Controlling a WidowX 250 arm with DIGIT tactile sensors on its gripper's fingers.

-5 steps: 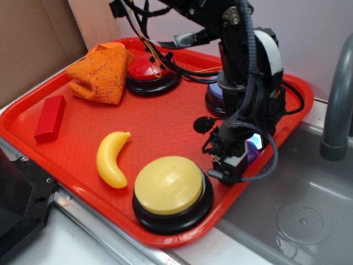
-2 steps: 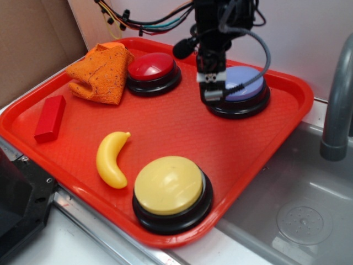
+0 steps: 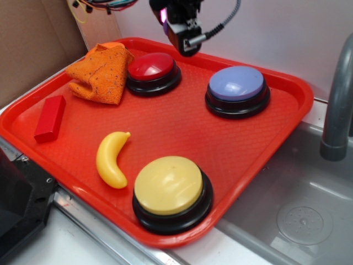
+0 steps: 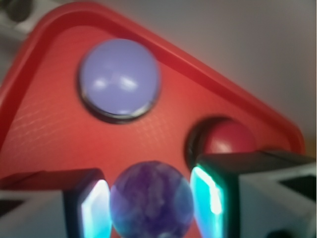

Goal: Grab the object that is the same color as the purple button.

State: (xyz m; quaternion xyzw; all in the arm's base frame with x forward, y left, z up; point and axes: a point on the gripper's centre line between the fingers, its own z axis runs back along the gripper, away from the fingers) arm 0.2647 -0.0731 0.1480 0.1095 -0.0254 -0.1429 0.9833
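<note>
Claw (image 4: 151,201) is what you are seeing at the bottom of the wrist view, its two glowing pads pressing against either side of a marbled purple ball (image 4: 151,199), so it is closed on the ball and carrying it. In the exterior view you are finding the claw (image 3: 185,34) high at the top edge, hanging above the far rim of the red tray (image 3: 165,124), between the red button and the purple button; the ball itself is hard to make out there.

On the tray, the purple button (image 3: 237,84) is sitting at the far right, its lavender dome uncovered. The red button (image 3: 152,67) is resting at the far middle, just beside an orange cloth (image 3: 101,70) that is lying bunched in the far left corner. A red block (image 3: 49,117) is lying near the left rim. A yellow toy banana (image 3: 111,158) is lying just beside the yellow button (image 3: 169,185) at the near edge. A grey sink (image 3: 298,204) is sitting to the right of the tray.
</note>
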